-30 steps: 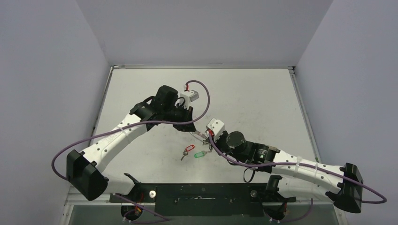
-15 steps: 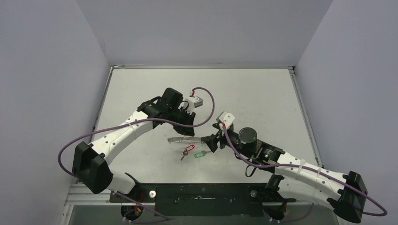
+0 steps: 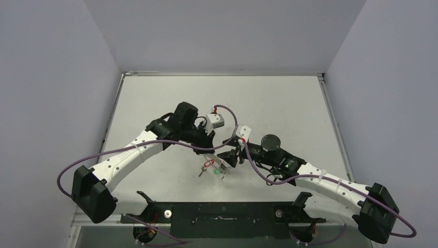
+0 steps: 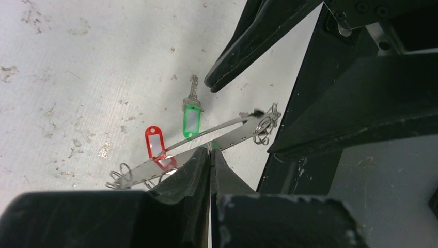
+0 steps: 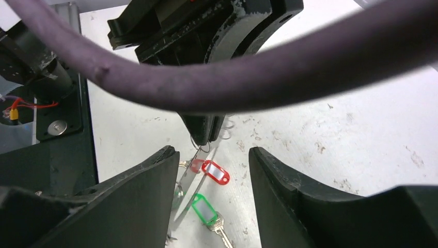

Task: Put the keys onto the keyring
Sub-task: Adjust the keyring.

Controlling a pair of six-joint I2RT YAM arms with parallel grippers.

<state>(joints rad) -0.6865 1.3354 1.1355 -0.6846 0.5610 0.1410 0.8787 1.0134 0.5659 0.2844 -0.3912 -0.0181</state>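
Observation:
The keyring (image 4: 237, 137), a thin grey metal band with small rings on it, hangs from my left gripper (image 4: 209, 152), which is shut on its edge. It shows as a slanted strip in the right wrist view (image 5: 192, 178) and in the top view (image 3: 223, 169). Below it on the table lie the red-tagged key (image 4: 154, 142) (image 5: 216, 173) (image 3: 208, 164) and the green-tagged key (image 4: 191, 120) (image 5: 205, 209) (image 3: 217, 170). My right gripper (image 5: 213, 151) (image 3: 227, 157) is open and empty, its jaws on either side of the keyring and keys, just right of the left gripper (image 3: 209, 150).
The white table (image 3: 289, 103) is scuffed and walled at the back and both sides. A black mounting rail (image 3: 222, 217) runs along the near edge, close to the keys. A purple cable (image 5: 258, 67) crosses the right wrist view.
The keyring went from roughly level between the grippers to hanging steeply over the keys. The left gripper moved down a little and the right one up a little.

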